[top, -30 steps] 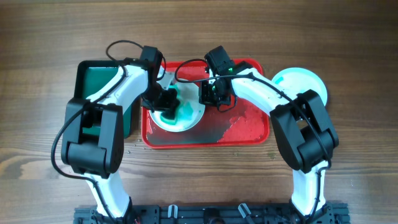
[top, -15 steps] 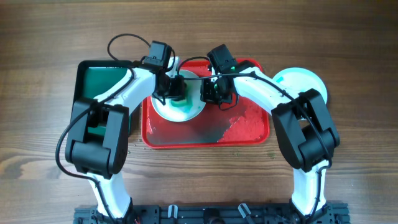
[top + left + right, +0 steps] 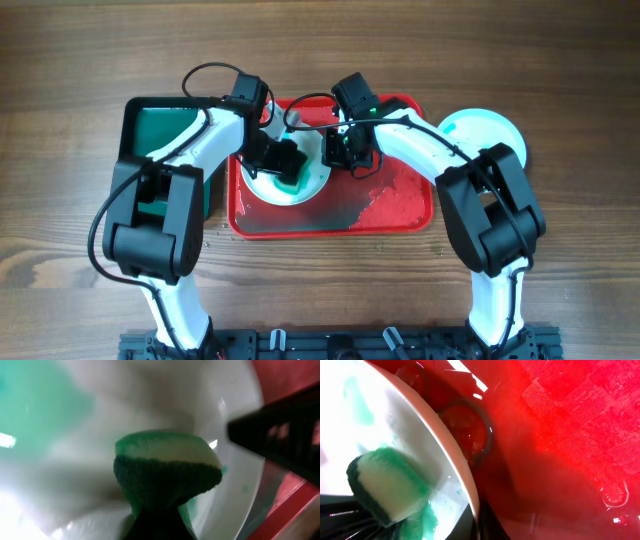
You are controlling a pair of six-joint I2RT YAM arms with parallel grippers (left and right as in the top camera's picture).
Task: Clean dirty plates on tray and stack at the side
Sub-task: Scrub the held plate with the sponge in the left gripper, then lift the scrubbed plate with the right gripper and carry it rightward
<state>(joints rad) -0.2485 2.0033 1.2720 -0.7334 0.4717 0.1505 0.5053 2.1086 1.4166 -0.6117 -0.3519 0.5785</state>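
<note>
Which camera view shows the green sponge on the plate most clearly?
The left wrist view: the sponge fills the centre, large, on the plate. The right wrist view shows it at lower left near the plate's rim. Overhead it is only a small green patch by the left gripper.

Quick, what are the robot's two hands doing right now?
Left hand: closed, holding the green sponge.
Right hand: closed, pinching the rim of the plate.
</note>
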